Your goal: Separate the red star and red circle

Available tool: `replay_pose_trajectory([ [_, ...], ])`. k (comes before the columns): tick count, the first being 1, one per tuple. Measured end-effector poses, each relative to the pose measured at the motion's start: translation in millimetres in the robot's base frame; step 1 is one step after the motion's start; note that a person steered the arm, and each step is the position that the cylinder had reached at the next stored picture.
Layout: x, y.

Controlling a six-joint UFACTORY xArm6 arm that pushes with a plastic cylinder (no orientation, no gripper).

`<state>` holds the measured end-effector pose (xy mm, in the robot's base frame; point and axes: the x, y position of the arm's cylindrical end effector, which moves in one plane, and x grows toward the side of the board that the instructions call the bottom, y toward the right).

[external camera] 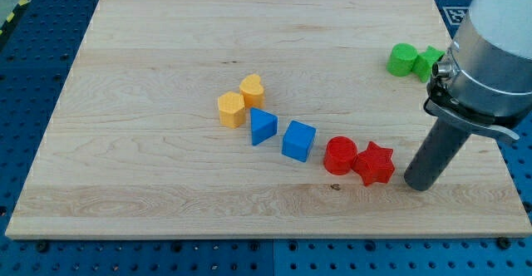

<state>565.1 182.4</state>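
Note:
The red star [374, 163] and the red circle [339, 155] lie touching each other at the lower right of the wooden board [150, 85], circle on the view's left, star on the right. My tip [418, 183] rests on the board just to the right of the red star, a small gap apart from it.
A blue cube [298, 140] sits left of the red circle, then a blue triangle [263, 126]. A yellow hexagon [231, 109] and yellow heart [252, 90] lie near the middle. Two green blocks [403, 60] [429, 62] sit at the right, partly behind the arm.

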Motion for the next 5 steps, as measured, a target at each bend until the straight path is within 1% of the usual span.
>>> replay_pose_trajectory([
  [1,17,3],
  [2,31,-46],
  [3,17,-107],
  [4,-8,-119],
  [5,-25,-80],
])
